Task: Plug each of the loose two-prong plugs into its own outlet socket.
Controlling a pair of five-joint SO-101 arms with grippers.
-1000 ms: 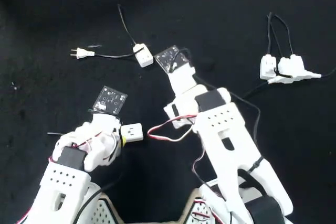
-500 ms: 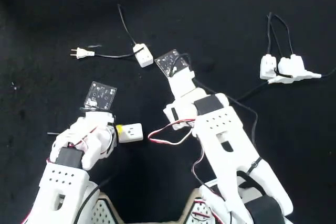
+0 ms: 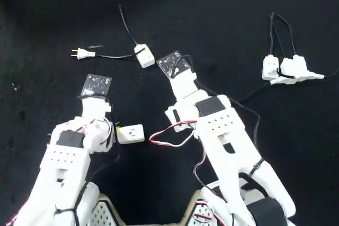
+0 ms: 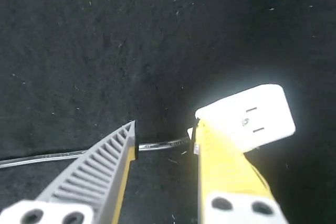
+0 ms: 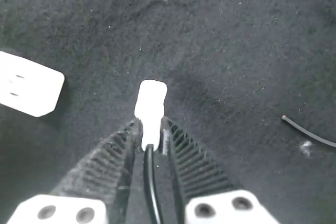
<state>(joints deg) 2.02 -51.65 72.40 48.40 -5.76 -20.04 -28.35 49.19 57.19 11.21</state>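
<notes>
the right wrist view shows the right claw [image 5: 150, 125] closed narrow on a white plug [image 5: 150, 100]. the plug body sticks out past the fingertips and its black cord runs back between the fingers. its prongs cannot be made out. the near socket [image 5: 29, 90] lies near it on the black surface [image 5: 252, 35], slots showing, apart from the plug. in the high view that grip is hidden under the arm's wrist board [image 3: 174, 63]. there the far socket [image 3: 144, 55] sits just beside the board. a black cord leads from it toward a loose plug [image 3: 79, 53] lying well apart, prongs pointing away from the socket.

the left wrist view shows the left claw [image 4: 164, 129] standing wide and gripping nothing. a thin black cable [image 4: 63, 156] lies on the surface and runs across the gap. the tip of the yellow finger [image 4: 226, 171] is right at the edge of the near socket [image 4: 252, 116]; whether it touches cannot be told. the high view places the near socket [image 3: 131, 133] between the two arms, close to the left one. well apart, toward the right edge, lies a cluster of white sockets and plugs [image 3: 286, 69] with their cords.
</notes>
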